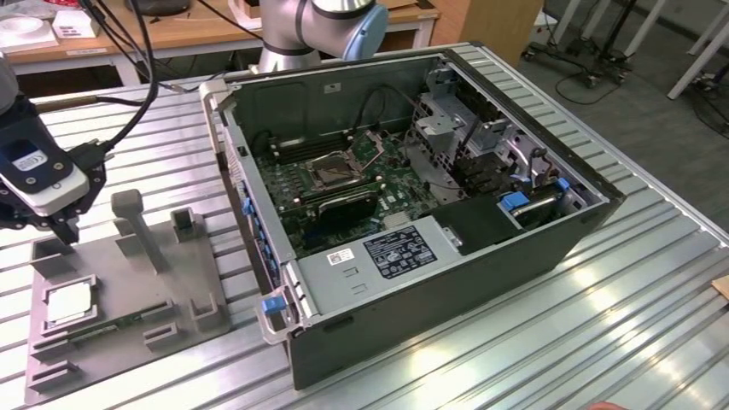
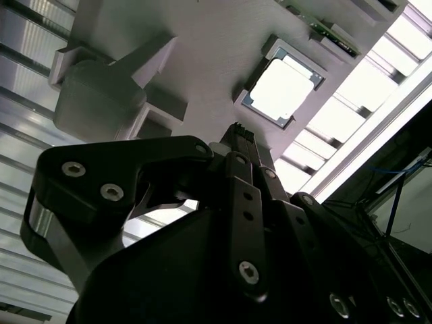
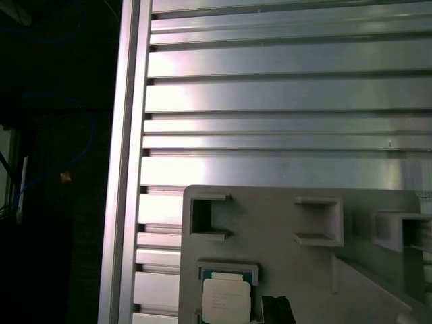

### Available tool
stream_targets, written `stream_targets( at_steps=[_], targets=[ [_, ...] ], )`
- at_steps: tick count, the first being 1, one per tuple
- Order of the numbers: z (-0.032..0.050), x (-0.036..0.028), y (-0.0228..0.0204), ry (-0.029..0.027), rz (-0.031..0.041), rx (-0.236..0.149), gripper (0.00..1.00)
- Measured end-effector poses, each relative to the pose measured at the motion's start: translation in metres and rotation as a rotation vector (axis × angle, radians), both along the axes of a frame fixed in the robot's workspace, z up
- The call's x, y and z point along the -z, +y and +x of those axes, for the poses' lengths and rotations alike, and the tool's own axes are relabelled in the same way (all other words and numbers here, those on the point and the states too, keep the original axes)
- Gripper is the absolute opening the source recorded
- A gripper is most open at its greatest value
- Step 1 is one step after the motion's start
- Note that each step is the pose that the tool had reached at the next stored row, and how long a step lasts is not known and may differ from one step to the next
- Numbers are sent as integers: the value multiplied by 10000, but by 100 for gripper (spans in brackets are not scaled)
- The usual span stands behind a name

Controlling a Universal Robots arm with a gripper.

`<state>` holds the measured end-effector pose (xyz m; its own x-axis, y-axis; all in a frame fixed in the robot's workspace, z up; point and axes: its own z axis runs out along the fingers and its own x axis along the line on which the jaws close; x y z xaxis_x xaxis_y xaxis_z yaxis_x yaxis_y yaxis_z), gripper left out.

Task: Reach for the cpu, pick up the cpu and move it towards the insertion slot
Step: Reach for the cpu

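While the cpu [image 1: 68, 303] lies flat in a square recess of the grey holder [image 1: 119, 286] on the surface, the gripper [image 1: 63, 229] hovers near it, apart, holding nothing; it is fully shut.

- A ribbed, slatted metal table [image 1: 638, 325] spans the exterior view. Its bright slats also show in both wrist views [image 2: 27, 61] [image 3: 283, 94].
- A grey fixture plate [image 1: 114, 342] with raised posts and recesses lies flat on the slats at the exterior view's lower left.
- An open computer case [image 1: 456, 282] lies on its side at the centre, just beside the plate on the exterior view's right.
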<state>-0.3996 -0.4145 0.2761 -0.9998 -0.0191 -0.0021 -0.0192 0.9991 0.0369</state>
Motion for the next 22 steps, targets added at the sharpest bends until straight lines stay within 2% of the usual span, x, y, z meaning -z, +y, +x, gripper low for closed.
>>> stream_targets(
  at_steps=[22],
  targets=[
    [-42, 90, -11, -1, -13, 0, 10]
  ],
)
